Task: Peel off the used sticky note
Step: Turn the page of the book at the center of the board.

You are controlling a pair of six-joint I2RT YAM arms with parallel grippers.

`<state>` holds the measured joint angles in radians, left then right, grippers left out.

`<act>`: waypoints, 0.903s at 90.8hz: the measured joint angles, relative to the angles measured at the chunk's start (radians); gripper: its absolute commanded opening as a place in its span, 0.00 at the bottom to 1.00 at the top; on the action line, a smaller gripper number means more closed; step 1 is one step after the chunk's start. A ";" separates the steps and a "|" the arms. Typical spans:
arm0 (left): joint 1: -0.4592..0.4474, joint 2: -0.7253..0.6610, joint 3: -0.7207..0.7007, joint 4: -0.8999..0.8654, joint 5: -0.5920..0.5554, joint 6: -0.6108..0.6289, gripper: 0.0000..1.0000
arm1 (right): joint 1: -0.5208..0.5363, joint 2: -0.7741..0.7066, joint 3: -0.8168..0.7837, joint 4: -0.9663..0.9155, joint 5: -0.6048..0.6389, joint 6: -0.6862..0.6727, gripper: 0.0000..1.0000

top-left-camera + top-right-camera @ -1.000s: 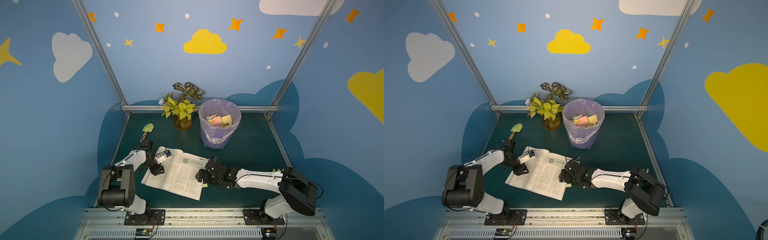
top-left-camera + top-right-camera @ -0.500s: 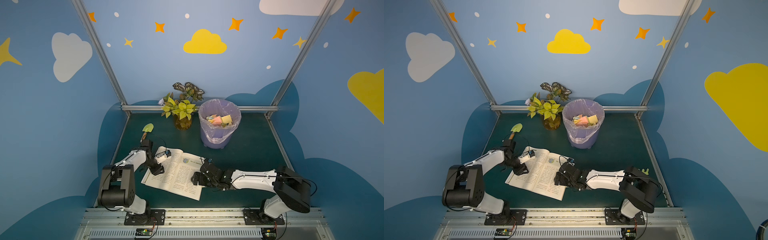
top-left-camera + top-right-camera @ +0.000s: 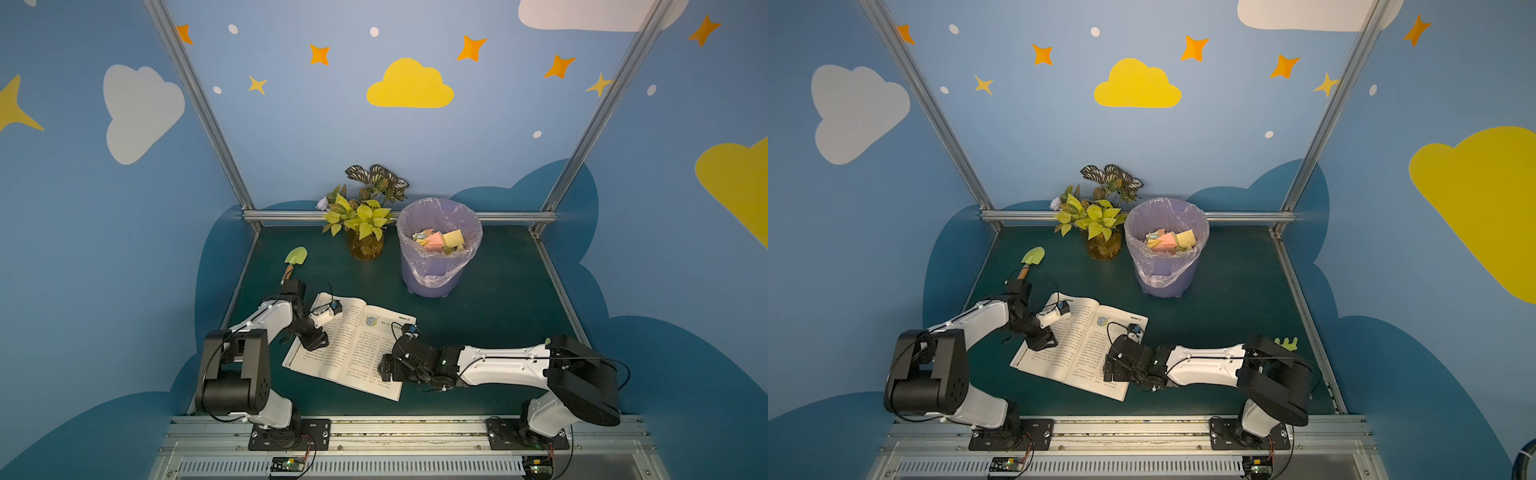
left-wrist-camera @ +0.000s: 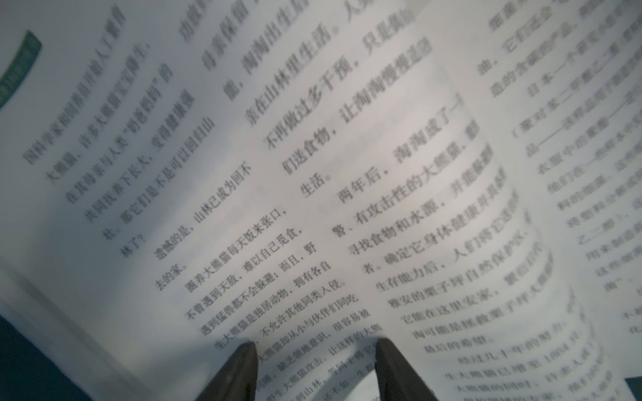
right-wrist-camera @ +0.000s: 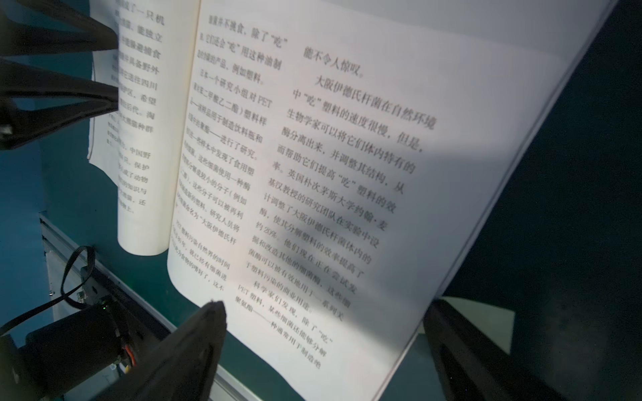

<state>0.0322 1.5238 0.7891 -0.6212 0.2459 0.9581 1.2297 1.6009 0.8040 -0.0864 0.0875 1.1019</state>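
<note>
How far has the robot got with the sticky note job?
Done: the book lies open and the left gripper, half open, rests on its left page; the bin holds coloured notes. In hand: the right gripper is wide open at the right page's edge, a pale sticky note beside one jaw. Left: pinching that note and peeling it off.

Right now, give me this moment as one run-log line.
left jaws: part open, tips on book left page | right jaws: wide open over right page edge | sticky note: beside right jaws, ungripped
</note>
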 measured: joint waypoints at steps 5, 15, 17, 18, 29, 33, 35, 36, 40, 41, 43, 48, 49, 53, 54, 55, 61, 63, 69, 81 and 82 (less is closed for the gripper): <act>0.000 0.000 0.000 0.000 0.000 0.000 0.58 | -0.003 0.003 0.003 0.001 -0.002 0.000 0.96; -0.001 -0.002 0.000 0.000 -0.002 0.000 0.58 | -0.006 0.009 0.009 0.001 -0.004 -0.002 0.96; -0.001 -0.002 0.000 0.000 -0.003 0.000 0.58 | -0.007 0.010 0.010 0.002 -0.005 -0.002 0.96; -0.001 -0.003 0.000 0.000 -0.003 0.000 0.58 | -0.008 0.010 0.010 0.002 -0.005 -0.002 0.96; -0.001 -0.007 0.000 0.001 -0.004 0.000 0.58 | -0.009 0.010 0.010 0.014 -0.013 -0.003 0.96; -0.001 -0.008 0.000 0.002 -0.004 0.000 0.58 | -0.009 0.010 0.010 0.024 -0.019 -0.004 0.96; -0.001 -0.008 0.000 0.002 -0.004 0.000 0.58 | -0.009 0.010 0.010 0.029 -0.022 -0.005 0.96; -0.001 -0.008 0.000 0.002 -0.004 0.000 0.58 | -0.008 0.010 0.010 0.033 -0.024 -0.006 0.96; -0.002 -0.008 -0.001 0.002 -0.004 0.000 0.58 | -0.008 0.010 0.010 0.047 -0.029 -0.009 0.96; -0.002 -0.008 -0.001 0.002 -0.004 0.000 0.58 | -0.008 0.010 0.010 0.052 -0.031 -0.010 0.95; -0.002 -0.008 -0.002 0.002 -0.004 0.000 0.58 | -0.008 0.010 0.010 0.061 -0.035 -0.010 0.96; -0.002 -0.008 -0.004 0.003 -0.004 0.000 0.58 | -0.003 0.010 0.011 0.082 -0.045 -0.013 0.96; -0.003 -0.008 -0.004 0.003 -0.004 0.000 0.58 | -0.002 0.010 0.011 0.085 -0.046 -0.014 0.96; -0.003 -0.008 -0.007 0.006 -0.004 0.000 0.58 | -0.001 0.010 0.016 0.097 -0.051 -0.018 0.96; -0.003 -0.008 -0.007 0.006 -0.004 0.001 0.58 | 0.000 0.010 0.017 0.100 -0.052 -0.018 0.96; -0.003 -0.008 -0.008 0.006 -0.004 0.001 0.58 | 0.001 0.010 0.018 0.103 -0.053 -0.019 0.96; -0.003 -0.011 -0.009 0.006 -0.004 0.001 0.58 | 0.004 0.013 0.034 0.114 -0.060 -0.026 0.96; -0.003 -0.013 -0.010 0.006 -0.004 0.001 0.58 | 0.004 0.015 0.042 0.118 -0.063 -0.027 0.96; -0.003 -0.019 -0.010 0.005 -0.004 0.001 0.58 | 0.005 0.028 0.072 0.126 -0.071 -0.034 0.96; -0.003 -0.026 -0.010 0.004 -0.004 0.003 0.58 | 0.010 0.077 0.164 0.126 -0.085 -0.054 0.96; -0.003 -0.026 -0.011 0.004 -0.004 0.003 0.58 | 0.011 0.084 0.177 0.124 -0.086 -0.058 0.96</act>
<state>0.0296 1.4979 0.7784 -0.6170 0.2420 0.9611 1.2407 1.6844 0.9810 0.0376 0.0013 1.0439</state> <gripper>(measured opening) 0.582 0.957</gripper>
